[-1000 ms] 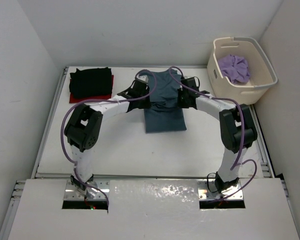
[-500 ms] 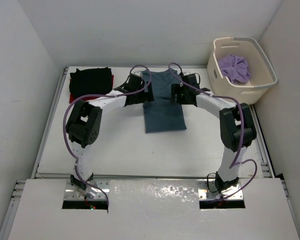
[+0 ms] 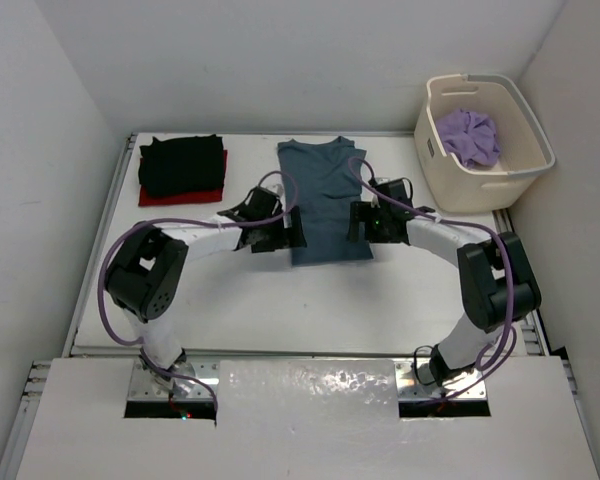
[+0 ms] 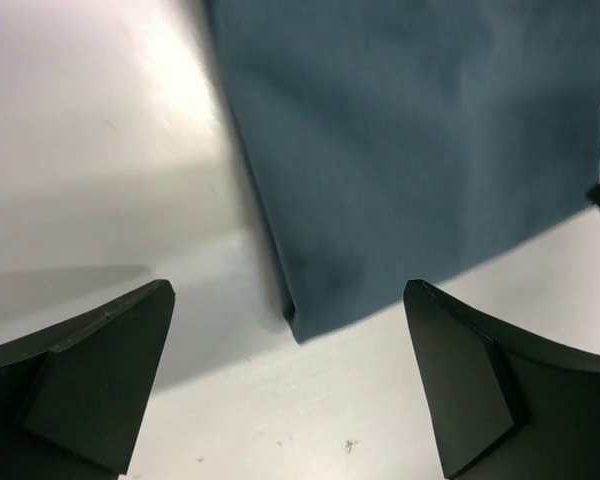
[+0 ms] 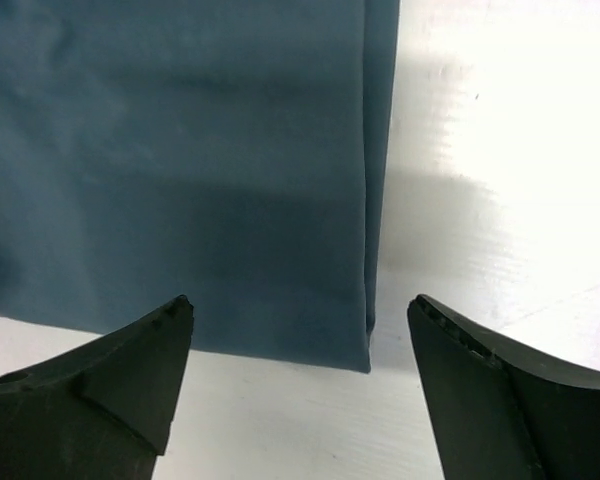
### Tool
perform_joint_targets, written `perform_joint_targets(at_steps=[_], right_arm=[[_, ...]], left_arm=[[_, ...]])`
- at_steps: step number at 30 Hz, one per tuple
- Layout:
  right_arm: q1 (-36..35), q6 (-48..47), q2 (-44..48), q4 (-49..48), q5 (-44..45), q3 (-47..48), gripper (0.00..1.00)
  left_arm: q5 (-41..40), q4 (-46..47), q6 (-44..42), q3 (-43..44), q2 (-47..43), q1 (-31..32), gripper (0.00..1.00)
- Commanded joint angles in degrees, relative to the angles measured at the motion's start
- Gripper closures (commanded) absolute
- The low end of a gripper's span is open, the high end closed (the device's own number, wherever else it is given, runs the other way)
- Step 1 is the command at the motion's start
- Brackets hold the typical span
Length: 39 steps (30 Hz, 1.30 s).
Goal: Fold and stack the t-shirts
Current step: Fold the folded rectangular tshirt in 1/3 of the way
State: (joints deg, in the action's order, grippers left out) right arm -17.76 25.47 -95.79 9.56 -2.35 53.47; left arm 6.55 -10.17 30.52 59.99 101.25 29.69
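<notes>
The dark teal-blue t-shirt (image 3: 325, 195) lies flat in the middle of the table, sides folded in, collar at the far end. My left gripper (image 3: 292, 236) is open at its near left corner; in the left wrist view that corner (image 4: 310, 320) sits between the spread fingers (image 4: 110, 370) of the gripper (image 4: 288, 290). My right gripper (image 3: 358, 222) is open at the near right corner of the shirt (image 5: 180, 150), nothing held between its fingers (image 5: 500, 390), gripper centre (image 5: 300, 300). A folded black t-shirt (image 3: 182, 165) rests on the red one (image 3: 180, 197) at far left. The lavender t-shirt (image 3: 468, 136) is crumpled in the basket.
The cream laundry basket (image 3: 528, 160) stands at the far right corner, against the right wall. White walls close in the table on the left, back and right. Purple cables loop over both arms above the shirt's edges.
Both grippers opened, let go of the teal shirt's upper part and drew back toward its near corners. The shirt now lies flat at full length.
</notes>
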Motion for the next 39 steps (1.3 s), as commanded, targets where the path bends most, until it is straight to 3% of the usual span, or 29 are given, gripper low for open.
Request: perform_joint_targets(at_steps=[1, 2, 5, 6, 8, 12, 16, 17, 18, 19, 22, 25, 29, 32, 36, 37, 38, 39], right_arm=[[0.0, 2.2, 1.4, -2.8, -1.3, -2.0, 0.17], [0.1, 3.3, 1.4, -3.6, -0.8, -2.7, 0.18], [0.3, 4.7, 1.1, -5.2, 0.5, -4.4, 0.25], [0.4, 5.2, 1.4, -5.6, 1.9, -5.5, 0.33], [0.6, 6.4, 1.8, -6.4, 2.3, -7.0, 0.39], [1.4, 8.1, 2.1, -9.2, 1.3, -10.8, 0.55], [1.3, 9.2, 2.3, -11.4, -1.1, -12.9, 0.62], [1.4, 9.6, 2.8, -12.0, -1.3, -13.5, 0.66], [1.3, 9.7, 3.1, -12.5, -1.5, -14.6, 0.71], [1.4, 9.6, 3.6, -12.6, -1.9, -15.1, 0.82], [1.4, 9.2, 5.9, -13.4, -4.0, -18.1, 1.00], [1.4, 8.5, 9.3, -12.1, -7.0, -22.0, 1.00], [1.2, 8.5, 18.3, -8.9, -12.6, -29.2, 1.00], [0.4, 8.0, 27.7, 0.8, -15.1, -35.5, 1.00], [-1.0, 7.2, 37.8, 12.5, -16.5, -36.5, 0.97], [-1.1, 7.3, 41.4, 14.6, -16.3, -36.2, 0.93], [-1.1, 7.1, 43.0, 17.7, -16.0, -35.3, 0.89], [-1.1, 6.6, 44.2, 19.1, -15.2, -34.4, 0.74]], left_arm=[[3.6, 5.2, 1.6, -1.9, -2.9, 2.5, 0.00], [3.9, 5.5, 1.7, -2.1, -2.0, 2.8, 0.02], [4.6, 7.0, 2.1, -2.0, -0.2, 3.6, 0.25], [4.7, 6.9, 2.3, -1.8, 0.8, 3.8, 0.37], [4.5, 6.6, 2.3, -2.1, 1.4, 4.2, 0.51], [3.1, 7.7, 2.3, -3.5, 1.9, 5.1, 0.56], [1.9, 6.4, 1.2, -1.0, 4.9, 6.4, 0.61], [0.9, 5.9, 1.2, -0.7, 5.4, 7.0, 0.79], [0.5, 5.6, 1.6, -0.7, 5.6, 7.0, 0.88], [0.0, 5.4, 1.7, -1.2, 5.5, 7.0, 0.99], [-0.4, 7.1, 2.4, -4.7, 3.4, 7.0, 1.00], [1.4, 8.9, 3.1, -9.1, -0.6, 7.6, 1.00], [1.9, 4.6, 3.8, -15.8, -7.1, 10.2, 1.00], [5.7, 1.1, 5.9, -19.8, -11.2, 12.8, 1.00], [9.8, -5.2, 7.2, -20.8, -15.3, 16.4, 1.00], [10.1, -6.5, 7.0, -20.4, -16.3, 17.1, 0.98], [10.1, -9.9, 6.3, -19.7, -16.8, 17.2, 0.85], [8.3, -12.4, 5.7, -17.4, -17.1, 17.2, 0.71]])
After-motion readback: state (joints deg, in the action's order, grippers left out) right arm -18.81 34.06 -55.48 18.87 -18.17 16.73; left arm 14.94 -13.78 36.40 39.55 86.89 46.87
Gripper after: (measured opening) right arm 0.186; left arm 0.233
